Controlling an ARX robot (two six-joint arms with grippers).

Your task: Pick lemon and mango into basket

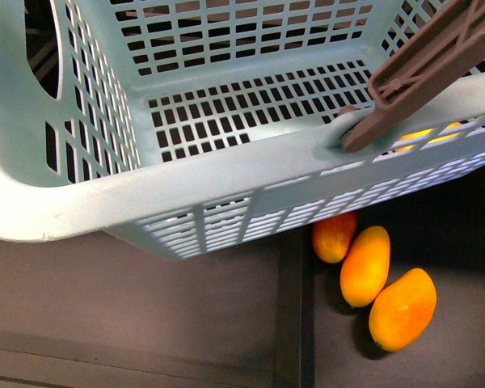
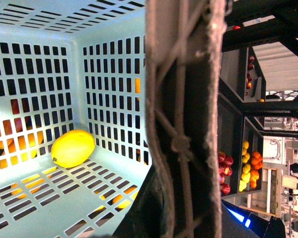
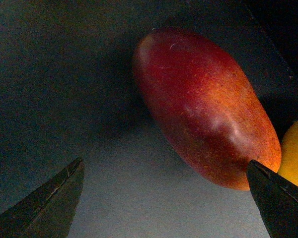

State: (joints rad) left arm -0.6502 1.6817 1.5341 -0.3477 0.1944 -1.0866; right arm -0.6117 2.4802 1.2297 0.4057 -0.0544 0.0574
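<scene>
The teal slotted basket [image 1: 186, 174] fills the upper front view, its brown handle [image 1: 424, 65] crossing at the right. My left gripper [image 2: 176, 198] is shut on that handle [image 2: 184, 99], which blocks the middle of the left wrist view. The yellow lemon [image 2: 73, 148] lies on the basket floor in a corner. The dark red mango [image 3: 203, 106] rests on a dark surface, and my right gripper [image 3: 165, 166] hangs open close over it, one fingertip [image 3: 268, 188] beside the mango's end. In the front view another mango [image 1: 333, 237] shows partly under the basket's rim. Neither arm appears in the front view.
Two longer yellow-orange mangoes [image 1: 365, 265] [image 1: 402, 309] lie beside the one under the basket's rim on the dark shelf; another yellow fruit borders the right gripper's view. A dark divider strip [image 1: 293, 323] runs across the shelf. Far shelves with red and yellow fruit [image 2: 248, 168] show behind the handle.
</scene>
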